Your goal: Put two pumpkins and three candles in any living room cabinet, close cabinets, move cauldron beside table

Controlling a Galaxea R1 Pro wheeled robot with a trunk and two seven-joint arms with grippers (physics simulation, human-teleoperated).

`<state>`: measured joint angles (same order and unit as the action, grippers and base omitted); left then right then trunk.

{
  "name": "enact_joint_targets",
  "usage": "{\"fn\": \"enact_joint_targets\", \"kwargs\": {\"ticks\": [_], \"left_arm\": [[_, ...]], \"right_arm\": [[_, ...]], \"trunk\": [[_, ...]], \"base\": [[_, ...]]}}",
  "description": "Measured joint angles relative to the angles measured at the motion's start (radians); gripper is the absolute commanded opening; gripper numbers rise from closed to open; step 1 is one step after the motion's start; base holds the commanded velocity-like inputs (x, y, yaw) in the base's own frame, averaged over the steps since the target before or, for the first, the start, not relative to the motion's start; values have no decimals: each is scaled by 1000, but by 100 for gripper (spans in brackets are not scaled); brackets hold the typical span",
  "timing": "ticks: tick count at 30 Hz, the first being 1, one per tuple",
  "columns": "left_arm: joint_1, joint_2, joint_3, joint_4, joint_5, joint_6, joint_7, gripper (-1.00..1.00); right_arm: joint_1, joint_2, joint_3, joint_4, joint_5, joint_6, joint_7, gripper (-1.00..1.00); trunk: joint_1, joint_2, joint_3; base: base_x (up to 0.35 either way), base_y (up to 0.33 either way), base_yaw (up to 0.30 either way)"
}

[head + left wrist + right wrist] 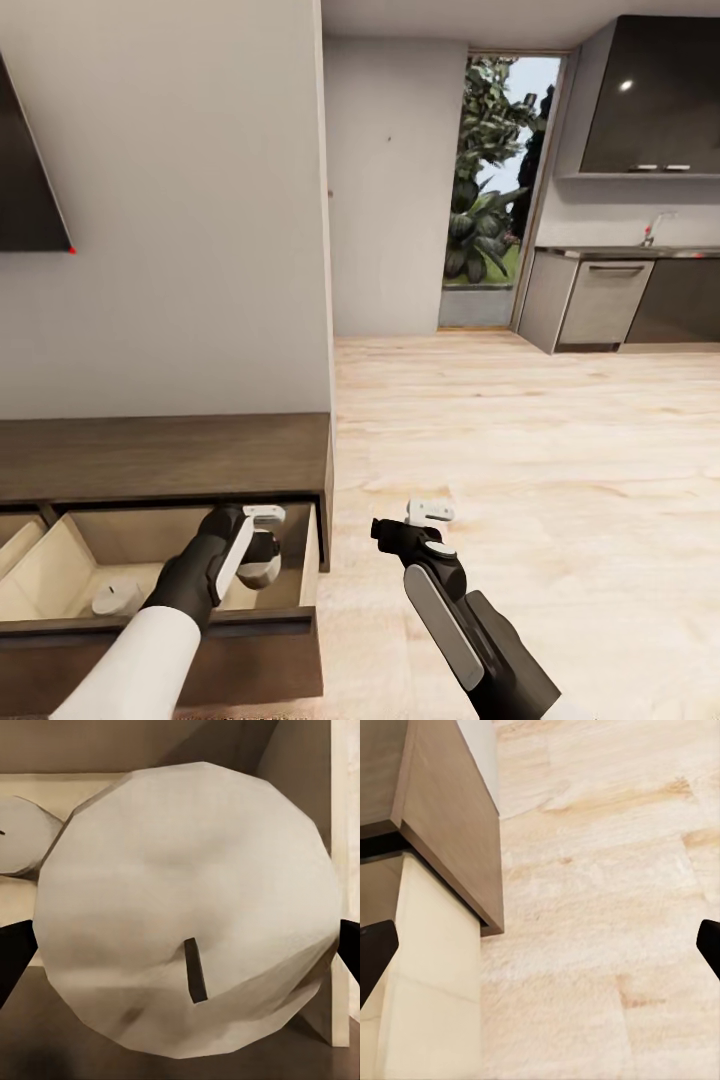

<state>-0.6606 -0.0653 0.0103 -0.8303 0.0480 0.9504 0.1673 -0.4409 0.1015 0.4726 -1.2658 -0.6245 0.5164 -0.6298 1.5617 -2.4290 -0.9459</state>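
Observation:
The dark-brown cabinet [160,455] stands against the wall with a pale-lined drawer [200,625] pulled out. My left gripper [262,552] reaches down into that drawer at its right end. A beige candle [180,892] with a dark wick sits between the spread fingertips [13,954] in the left wrist view, and the jaws are as wide as on the other hand. A second candle [118,597] lies further left in the drawer. My right gripper [428,512] hangs open over the wooden floor beside the cabinet's end [457,817], holding nothing.
A dark screen [25,190] hangs on the wall above the cabinet. Light wooden floor [530,450] stretches right toward grey kitchen units [600,300] and a glass door [495,180] with plants behind it. Another open drawer [15,545] adjoins on the left.

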Motion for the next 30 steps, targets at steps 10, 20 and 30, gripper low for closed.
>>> {"fn": "enact_joint_targets", "kwargs": {"ticks": [10,20,30], "left_arm": [[0,0,-7,0,1,-7,0,-100],[1,-6,-5,-1,1,-16,3,-100],[1,-5,-6,0,-3,-16,4,-100]], "right_arm": [[0,0,0,0,0,0,-1,100],[0,0,0,0,0,0,0,100],[0,0,0,0,0,0,0,100]], "trunk": [[31,-56,-25],[31,-56,-25],[31,-56,-25]], "base": [[0,0,0],[36,0,0],[118,40,0]]}}
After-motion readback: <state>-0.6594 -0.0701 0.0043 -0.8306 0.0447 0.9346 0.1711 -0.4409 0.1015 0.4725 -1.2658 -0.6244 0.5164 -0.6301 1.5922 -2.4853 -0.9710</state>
